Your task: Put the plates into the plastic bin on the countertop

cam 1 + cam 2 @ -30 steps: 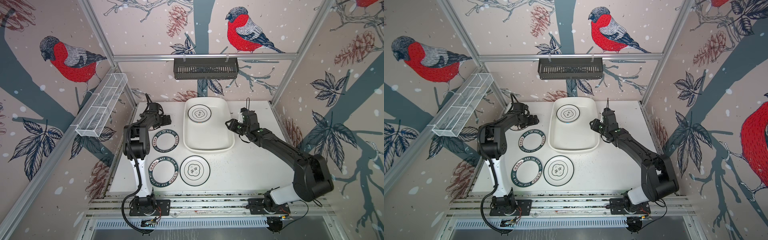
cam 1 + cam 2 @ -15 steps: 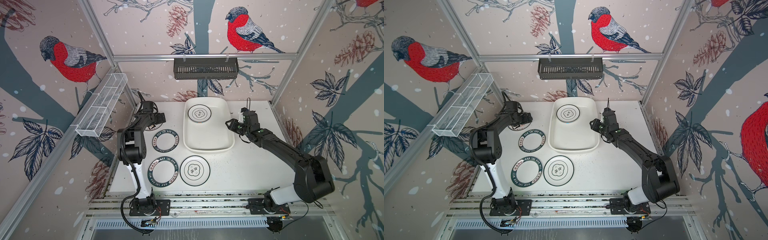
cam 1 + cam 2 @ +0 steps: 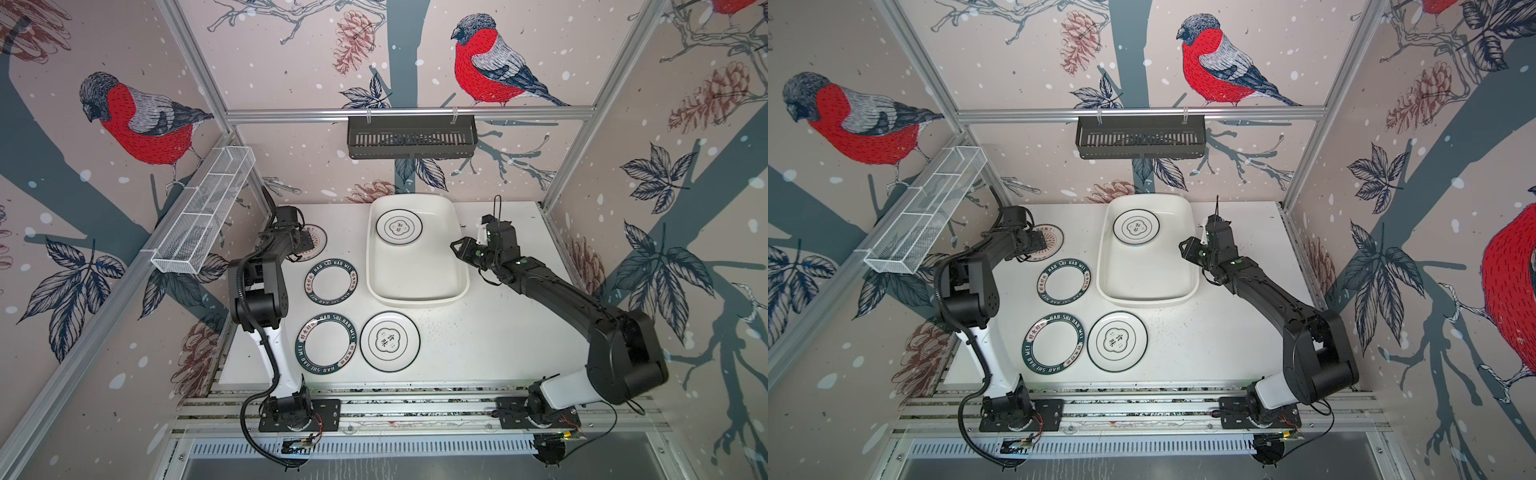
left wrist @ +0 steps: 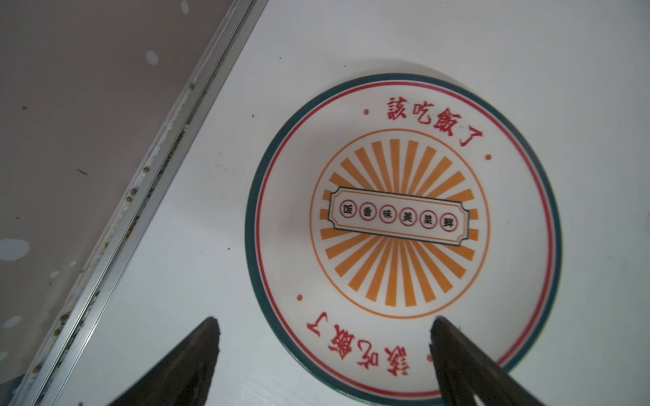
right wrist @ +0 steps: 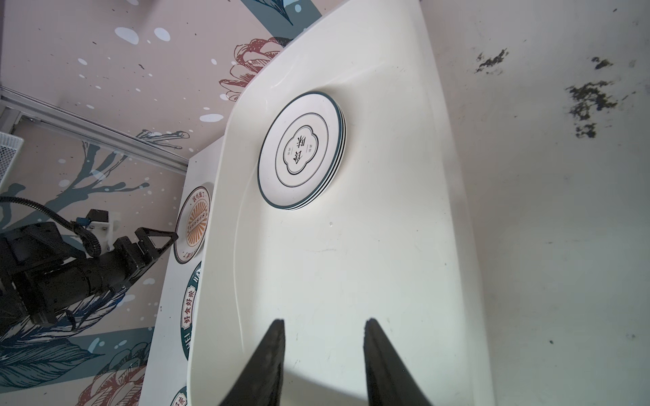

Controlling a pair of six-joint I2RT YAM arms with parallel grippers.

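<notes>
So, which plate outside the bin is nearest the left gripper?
The orange sunburst plate at the back left; the open left gripper straddles its rim. Only it has orange.

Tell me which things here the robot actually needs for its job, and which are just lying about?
Needed: large cream-white plastic tub; stack of round white emblem plates inside it; orange-sunburst round plate; two dark lettered-rim round plates; thin-rimmed emblem plate.
Lying about: black slotted shelf; white wire-mesh basket.

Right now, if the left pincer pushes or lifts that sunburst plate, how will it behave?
The sunburst plate looks rigid and glazed, so a push probably slides it across the smooth countertop. Lying flat, its low rim likely gives the open left pincer little purchase.
</notes>
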